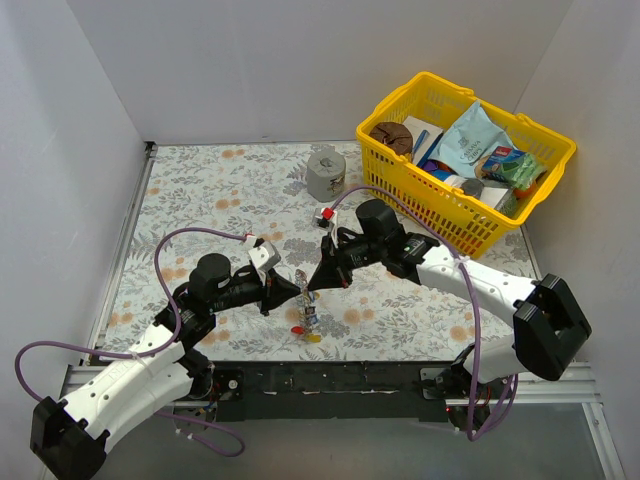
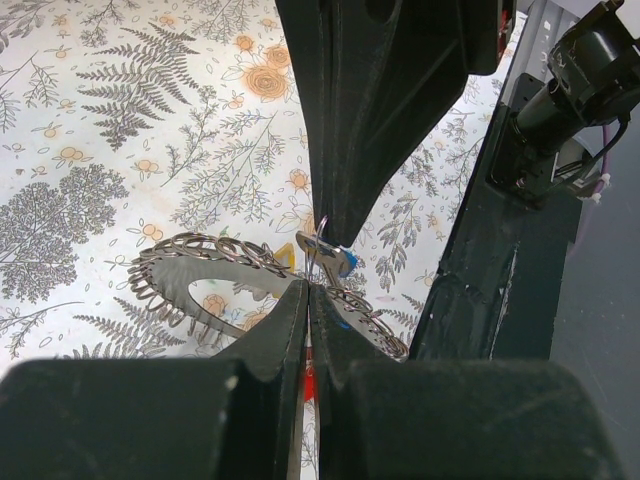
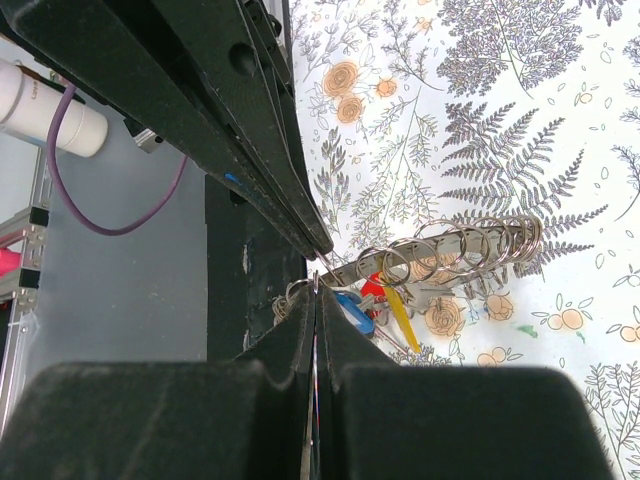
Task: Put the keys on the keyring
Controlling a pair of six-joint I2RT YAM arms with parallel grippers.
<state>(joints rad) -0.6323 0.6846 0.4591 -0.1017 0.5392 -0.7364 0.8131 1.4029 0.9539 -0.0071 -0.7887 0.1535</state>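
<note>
Near the counter's front edge, the left gripper [image 2: 308,300] clamps the large flat ridged grey metal keyring [image 2: 200,275]. The right gripper [image 3: 315,293] pinches a thin wire loop [image 2: 322,228]. The tiny plastic-headed keys [image 3: 397,318] dangle beneath it, apparently threaded; I cannot tell whether any remain loose.

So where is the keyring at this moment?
In the top view the keyring sits near the front centre of the table, in the left gripper, tip to tip with the right gripper; the keys are just on its near side.
</note>
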